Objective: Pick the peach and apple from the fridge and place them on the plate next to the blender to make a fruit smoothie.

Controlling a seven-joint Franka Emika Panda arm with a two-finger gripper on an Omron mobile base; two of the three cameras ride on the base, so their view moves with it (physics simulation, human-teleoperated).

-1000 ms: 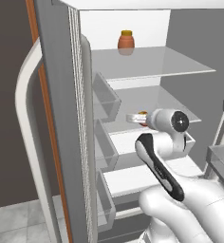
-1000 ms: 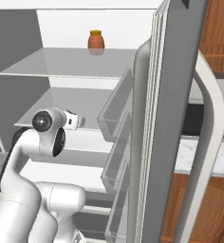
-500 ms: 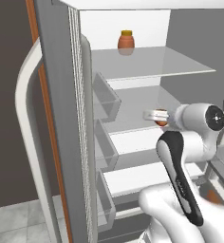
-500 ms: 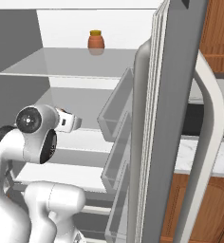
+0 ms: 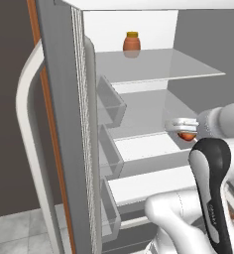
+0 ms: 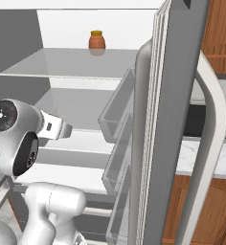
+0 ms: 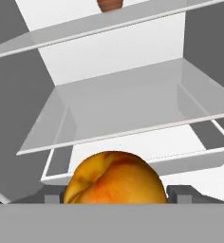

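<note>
L to R, left base view: we see fridge (image 5: 64,124) door open w/ bins, jar (image 5: 132,41) on top shelf, gripper (image 5: 184,129) at right, in front of the middle shelf, clasping a fruit. Hand view: the fruit is yellow-orange w/ red blush, i.e. peach (image 7: 115,178), wedged between both fingers (image 7: 179,193). We read no labels or writing anywhere.

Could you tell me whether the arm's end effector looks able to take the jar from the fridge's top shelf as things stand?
Probably not yet. The way looks free: the door stands open before the jar on the top shelf. But the end effector is closed on the peach.
</note>
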